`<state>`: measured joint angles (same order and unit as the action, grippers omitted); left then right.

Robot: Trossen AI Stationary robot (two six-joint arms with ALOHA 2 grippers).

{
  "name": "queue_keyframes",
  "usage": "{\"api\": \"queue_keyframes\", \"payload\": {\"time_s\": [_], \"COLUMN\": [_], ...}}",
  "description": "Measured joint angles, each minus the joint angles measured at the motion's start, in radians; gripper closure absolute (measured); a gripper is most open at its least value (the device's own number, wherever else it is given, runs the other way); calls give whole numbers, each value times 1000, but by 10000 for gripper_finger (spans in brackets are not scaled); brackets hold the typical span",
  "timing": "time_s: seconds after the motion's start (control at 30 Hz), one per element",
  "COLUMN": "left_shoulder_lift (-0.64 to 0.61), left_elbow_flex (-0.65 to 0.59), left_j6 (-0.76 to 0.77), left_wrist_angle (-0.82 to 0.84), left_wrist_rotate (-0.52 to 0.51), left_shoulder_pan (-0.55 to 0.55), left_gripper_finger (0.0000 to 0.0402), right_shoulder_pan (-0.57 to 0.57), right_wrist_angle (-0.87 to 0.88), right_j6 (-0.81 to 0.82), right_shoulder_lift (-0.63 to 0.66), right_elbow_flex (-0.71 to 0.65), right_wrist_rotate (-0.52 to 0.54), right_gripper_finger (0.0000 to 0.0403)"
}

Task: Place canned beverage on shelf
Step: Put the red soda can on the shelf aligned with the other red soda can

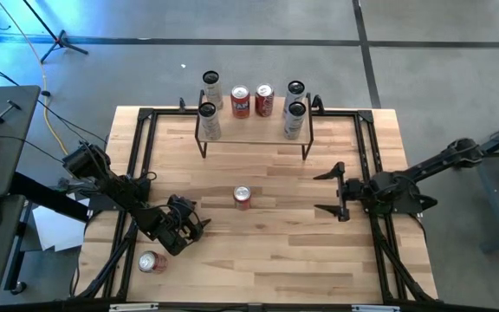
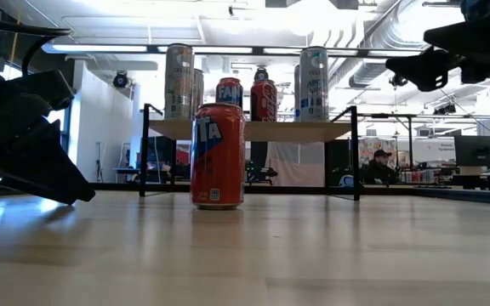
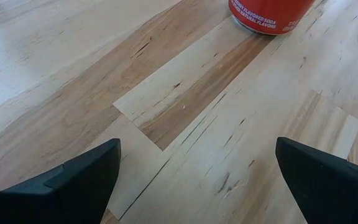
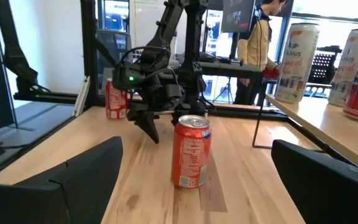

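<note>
An orange-red can stands upright near the middle of the wooden worktop, in front of the shelf and well apart from it. In the low view this can appears in the foreground with the shelf behind it.

The shelf stands at the far edge of the worktop on thin black legs. Its light top board carries two tall silver cans on the left side, two more tall silver cans on the right side, and two short red cans between them toward the back. All are upright.

The left pincer is low over the worktop, to the left of the orange-red can and nearer the front edge, not touching it. Its fingers are spread wide with nothing between them; the left wrist view shows only the base of the can ahead of the fingers.

The right pincer is to the right of the orange-red can, raised above the worktop, and points toward it. Its fingers are spread wide and hold nothing. The right wrist view shows the can standing between the two arms, with the left pincer beyond it.

A second red can stands upright near the front left corner of the worktop, just beside the left arm.

A person stands in the room beyond the worktop.
</note>
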<state>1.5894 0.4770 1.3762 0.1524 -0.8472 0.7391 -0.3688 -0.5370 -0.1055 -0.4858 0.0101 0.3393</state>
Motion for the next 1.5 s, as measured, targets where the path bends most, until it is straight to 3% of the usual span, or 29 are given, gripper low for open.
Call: {"api": "queue_keyframes", "payload": {"time_s": [0.17, 1.5], "left_shoulder_lift": [0, 0], "left_elbow_flex": [0, 0], "left_j6": [0, -3], "left_wrist_angle": [0, -1], "left_wrist_rotate": [0, -25], "left_shoulder_pan": [0, 0], "left_gripper_finger": [2, 2], "right_shoulder_pan": [0, 0], "right_wrist_angle": [63, 219], "right_j6": [0, 0], "right_shoulder_lift": [56, 54], "right_elbow_flex": [0, -1], "right_wrist_rotate": [2, 5], "right_gripper_finger": [3, 3]}}
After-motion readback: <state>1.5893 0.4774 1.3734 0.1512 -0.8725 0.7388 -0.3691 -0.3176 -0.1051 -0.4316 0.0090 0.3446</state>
